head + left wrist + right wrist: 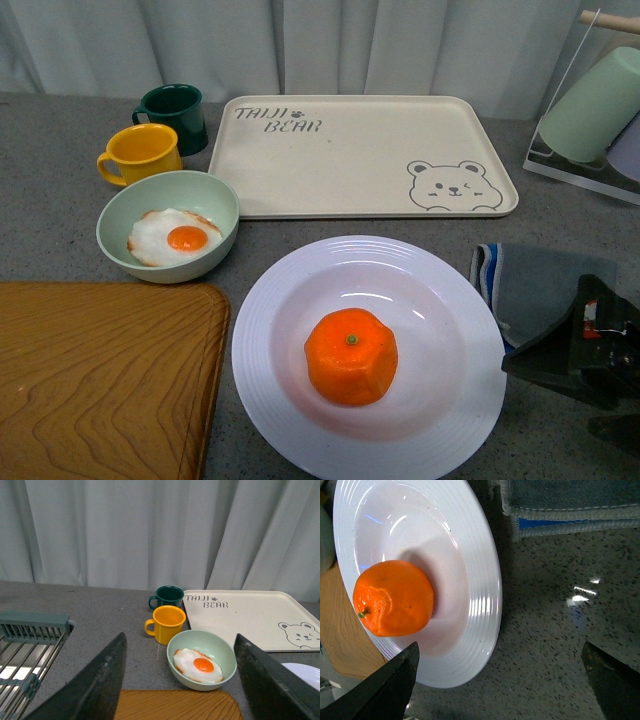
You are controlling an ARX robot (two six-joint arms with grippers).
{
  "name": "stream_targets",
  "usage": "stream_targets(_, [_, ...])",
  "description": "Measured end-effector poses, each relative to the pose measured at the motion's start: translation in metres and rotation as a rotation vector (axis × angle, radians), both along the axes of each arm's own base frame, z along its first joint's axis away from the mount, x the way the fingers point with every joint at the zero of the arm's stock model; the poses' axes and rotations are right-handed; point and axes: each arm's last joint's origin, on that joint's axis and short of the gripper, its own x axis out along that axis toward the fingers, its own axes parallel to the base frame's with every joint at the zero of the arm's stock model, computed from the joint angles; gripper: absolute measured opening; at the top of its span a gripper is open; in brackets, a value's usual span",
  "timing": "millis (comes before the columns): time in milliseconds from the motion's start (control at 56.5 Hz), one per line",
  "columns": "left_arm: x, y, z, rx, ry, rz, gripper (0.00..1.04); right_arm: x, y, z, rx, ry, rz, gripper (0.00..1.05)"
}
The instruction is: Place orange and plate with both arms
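The orange (pixel 351 356) sits in the well of the white plate (pixel 445 300), which lies on the grey counter at the front centre. In the right wrist view the orange (pixel 394 598) rests on the plate (pixel 479 575) with its green stem to one side. My right gripper (pixel 590 400) hovers just right of the plate, open; its fingers (pixel 387 685) straddle the plate's rim and bare counter, holding nothing. My left gripper (pixel 180 690) is open above the wooden board, looking toward the pale green bowl; the left arm is out of the front view.
A pale green bowl (pixel 168 226) with a fried egg, a yellow mug (pixel 142 153) and a dark green mug (pixel 175 115) stand at the left. The beige bear tray (pixel 360 155) lies behind the plate. A wooden board (pixel 100 380) is front left, a folded grey cloth (pixel 540 285) right, a rack with a green cup (pixel 595 105) back right, a dish rack (pixel 30 650) far left.
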Motion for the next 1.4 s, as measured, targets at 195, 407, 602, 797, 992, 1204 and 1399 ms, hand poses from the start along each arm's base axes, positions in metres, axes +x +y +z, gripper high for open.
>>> stream_targets(195, [0.000,0.000,0.000,0.000,0.000,0.000,0.98,0.022,0.010,-0.020,0.100,0.037,-0.033,0.95])
stream_targets(407, [0.000,0.000,0.000,0.002,0.000,0.000,0.98,0.042,0.022,-0.035,0.109,0.157,-0.071,0.63])
stream_targets(602, [0.000,0.000,0.000,0.002,0.000,0.000,0.98,0.043,0.019,-0.041,0.078,0.231,-0.096,0.31])
stream_targets(797, [0.000,0.000,0.000,0.002,0.000,0.000,0.98,0.044,0.016,-0.031,0.149,0.209,-0.056,0.12])
stream_targets(992, [0.000,0.000,0.000,0.002,0.000,0.000,0.98,0.044,0.015,-0.017,0.214,0.083,-0.016,0.03])
stream_targets(1204, [0.000,0.000,0.000,0.002,0.000,0.000,0.98,0.043,0.015,-0.013,0.271,-0.040,-0.021,0.02])
stream_targets(1399, [0.000,0.000,0.000,0.002,0.000,0.000,0.98,0.057,0.013,0.009,0.346,-0.175,-0.013,0.01])
